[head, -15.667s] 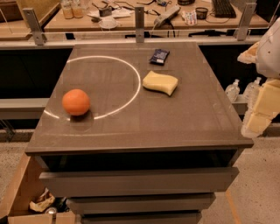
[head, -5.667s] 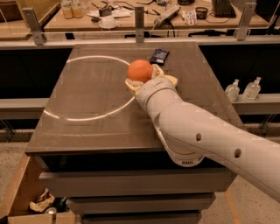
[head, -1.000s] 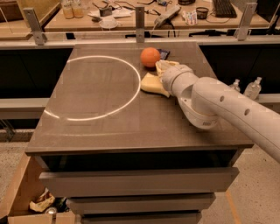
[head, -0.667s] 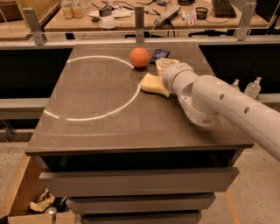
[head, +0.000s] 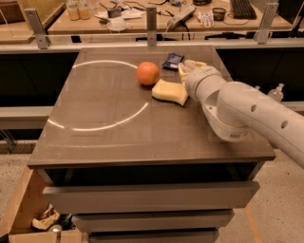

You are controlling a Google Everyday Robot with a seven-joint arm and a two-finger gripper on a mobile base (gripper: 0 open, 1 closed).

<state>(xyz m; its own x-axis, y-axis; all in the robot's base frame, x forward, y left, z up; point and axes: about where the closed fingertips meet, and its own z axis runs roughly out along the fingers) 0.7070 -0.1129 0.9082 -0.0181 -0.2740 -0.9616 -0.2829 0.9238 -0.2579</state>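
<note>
An orange point(head: 147, 73) sits on the dark table point(head: 109, 137), on the right arc of a white circle point(head: 97, 95) marked on the top. Just right of it lies a yellow sponge point(head: 170, 92). A dark blue packet point(head: 172, 60) rests near the table's far edge. My gripper point(head: 191, 67) hovers at the far right of the table, beside the packet and just behind the sponge, a short way right of the orange. It holds nothing that I can see. The thick white arm point(head: 242, 111) reaches in from the right and hides part of the table's right side.
Behind the table runs a rail with posts point(head: 151, 19) and a cluttered workbench point(head: 142, 12). Drawers point(head: 147, 197) front the table below. A cardboard box point(head: 23, 209) stands on the floor at lower left. A clear bottle point(head: 277, 91) is at the right.
The orange has moved left and slightly nearer, away from my gripper, and now sits beside the sponge. My gripper and arm have stayed near the packet.
</note>
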